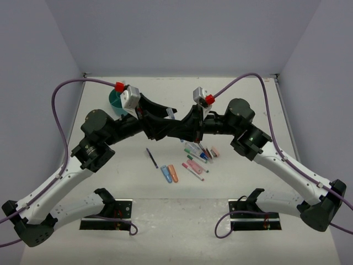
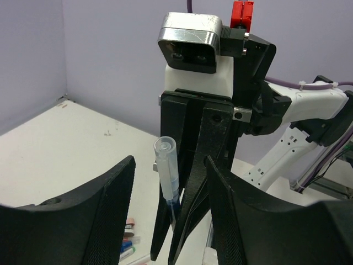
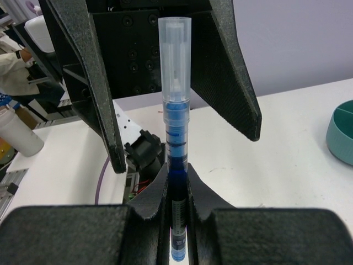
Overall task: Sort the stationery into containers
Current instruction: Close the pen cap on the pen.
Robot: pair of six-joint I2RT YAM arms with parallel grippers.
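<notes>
Honestly, with the right gripper (image 3: 176,187) pinching the blue pen (image 3: 175,110) and the left gripper (image 2: 170,165) spread wide around it, an early release could drop it.

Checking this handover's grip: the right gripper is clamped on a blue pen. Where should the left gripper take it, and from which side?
Grip the clear cap of the blue pen: it sticks out free beyond the right gripper, which is shut on the barrel. Come from the pen's side, opposite the right gripper, with the open left gripper straddling the narrow, round cap.
</notes>
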